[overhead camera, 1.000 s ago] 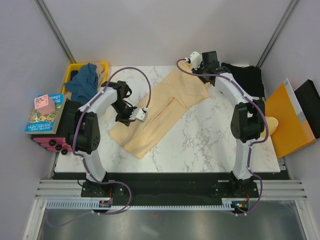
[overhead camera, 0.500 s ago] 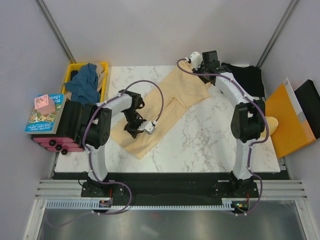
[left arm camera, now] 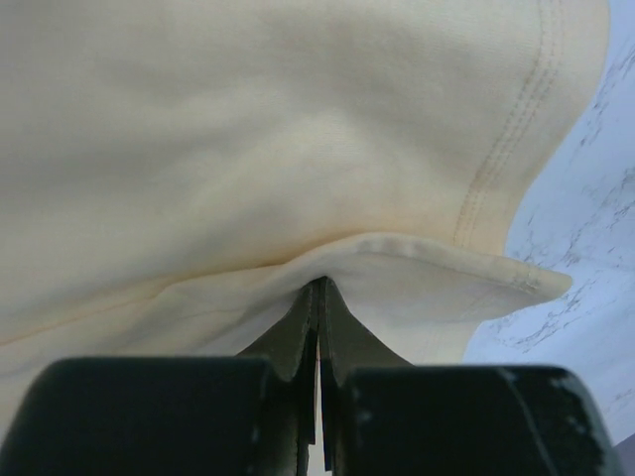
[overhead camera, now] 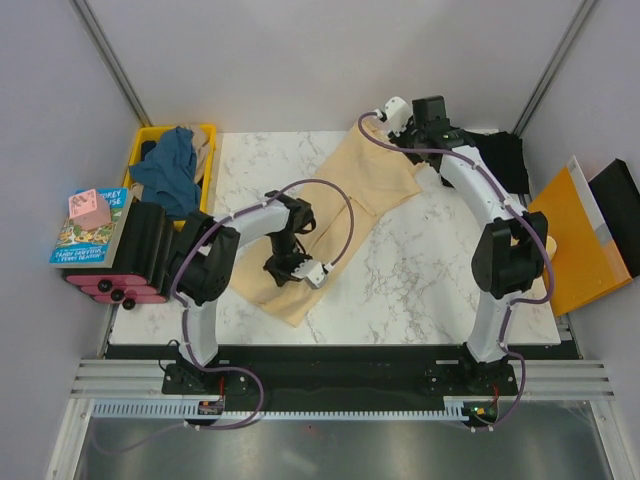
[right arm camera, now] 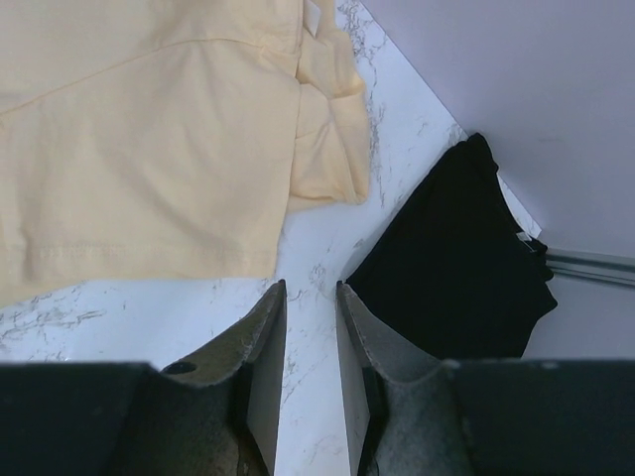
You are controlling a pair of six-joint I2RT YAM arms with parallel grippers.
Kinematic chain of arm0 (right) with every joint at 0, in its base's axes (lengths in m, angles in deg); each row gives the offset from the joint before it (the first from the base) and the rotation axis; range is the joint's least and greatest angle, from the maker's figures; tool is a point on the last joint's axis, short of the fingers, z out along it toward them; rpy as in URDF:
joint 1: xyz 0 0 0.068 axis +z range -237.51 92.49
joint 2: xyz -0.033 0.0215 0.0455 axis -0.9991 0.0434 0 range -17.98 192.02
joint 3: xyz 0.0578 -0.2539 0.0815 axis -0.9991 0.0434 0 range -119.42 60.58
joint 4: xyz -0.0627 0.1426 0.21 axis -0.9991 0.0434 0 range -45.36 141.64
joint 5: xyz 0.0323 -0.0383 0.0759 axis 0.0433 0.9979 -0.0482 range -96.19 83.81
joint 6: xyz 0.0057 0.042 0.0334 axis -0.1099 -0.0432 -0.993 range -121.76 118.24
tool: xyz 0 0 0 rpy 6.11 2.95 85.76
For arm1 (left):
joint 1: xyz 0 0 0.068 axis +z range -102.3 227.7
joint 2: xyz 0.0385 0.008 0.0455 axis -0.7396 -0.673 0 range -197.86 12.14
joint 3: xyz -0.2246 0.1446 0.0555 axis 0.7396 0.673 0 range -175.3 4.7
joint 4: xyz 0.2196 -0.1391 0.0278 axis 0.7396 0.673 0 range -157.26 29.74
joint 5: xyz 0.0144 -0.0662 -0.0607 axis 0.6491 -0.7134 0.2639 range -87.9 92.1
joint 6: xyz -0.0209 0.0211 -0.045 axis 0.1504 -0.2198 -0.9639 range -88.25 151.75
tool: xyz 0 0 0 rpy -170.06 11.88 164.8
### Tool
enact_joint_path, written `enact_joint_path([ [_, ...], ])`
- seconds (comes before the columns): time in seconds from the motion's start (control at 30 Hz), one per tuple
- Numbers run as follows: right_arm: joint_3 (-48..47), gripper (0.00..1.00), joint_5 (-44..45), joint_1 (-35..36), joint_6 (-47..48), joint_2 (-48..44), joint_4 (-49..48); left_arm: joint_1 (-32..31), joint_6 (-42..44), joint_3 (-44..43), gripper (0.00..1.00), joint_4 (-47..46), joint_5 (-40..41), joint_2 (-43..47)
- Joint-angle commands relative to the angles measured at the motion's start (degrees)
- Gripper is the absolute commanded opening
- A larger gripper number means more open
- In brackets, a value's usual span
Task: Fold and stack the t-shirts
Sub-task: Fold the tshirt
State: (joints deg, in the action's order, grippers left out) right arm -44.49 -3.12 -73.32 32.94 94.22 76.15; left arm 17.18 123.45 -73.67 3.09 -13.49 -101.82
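Note:
The pale cream-yellow t-shirt [overhead camera: 365, 185] lies slantwise across the marble table [overhead camera: 430, 270]. My left gripper [overhead camera: 283, 265] is shut on a fold of its edge near the shirt's lower end. In the left wrist view the cloth [left arm camera: 298, 129] bunches over the closed fingertips of my left gripper [left arm camera: 319, 284]. My right gripper [overhead camera: 432, 125] hovers at the back, open and empty. In the right wrist view my right gripper [right arm camera: 310, 286] shows bare table between its fingers. The cream shirt's sleeve [right arm camera: 322, 149] lies to its left and the black t-shirt [right arm camera: 456, 258] to its right. The black t-shirt [overhead camera: 500, 155] sits folded at the back right. The teal-blue t-shirt [overhead camera: 170, 165] lies in the yellow crate [overhead camera: 205, 130].
An orange folder [overhead camera: 570, 240] and a black board [overhead camera: 615, 205] rest off the table's right edge. A book [overhead camera: 85, 235] with a pink block [overhead camera: 88, 207] on it sits to the left, below the crate. Grey walls close in the back and both sides.
My left gripper has moved right and toward the near edge, dragging the cream shirt's edge over the table. My right gripper has risen slightly, still over the shirt's far end.

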Motion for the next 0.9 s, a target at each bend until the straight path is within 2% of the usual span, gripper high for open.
enact_joint_path([
  [0.0,2.06,0.33,-2.45,0.39,-0.86,-4.27,0.22,-5.59,1.73,-1.52,0.02,1.02,-6.11,1.10],
  [0.27,4.79,0.33,-5.00,0.39,-3.06,-7.26,0.22,-15.69,-1.87,-10.39,0.02,1.20,-10.41,-5.66],
  [0.43,5.58,0.33,-5.44,0.48,-3.06,-8.23,0.22,-18.96,-2.22,-15.31,0.02,-0.30,-13.41,-7.42],
  [0.57,5.93,0.33,-5.70,0.48,-2.88,-8.32,-0.13,-16.69,-5.48,-22.87,0.02,1.80,-13.05,-7.25],
  [0.77,3.75,0.33,-7.20,0.48,-4.63,-5.07,-0.57,-12.82,-11.00,-33.94,0.02,3.30,-12.62,-2.51],
  [0.87,1.46,0.34,-11.76,0.83,-5.43,-3.13,0.92,-9.30,-15.75,-39.57,0.02,2.87,-11.13,-1.28],
])
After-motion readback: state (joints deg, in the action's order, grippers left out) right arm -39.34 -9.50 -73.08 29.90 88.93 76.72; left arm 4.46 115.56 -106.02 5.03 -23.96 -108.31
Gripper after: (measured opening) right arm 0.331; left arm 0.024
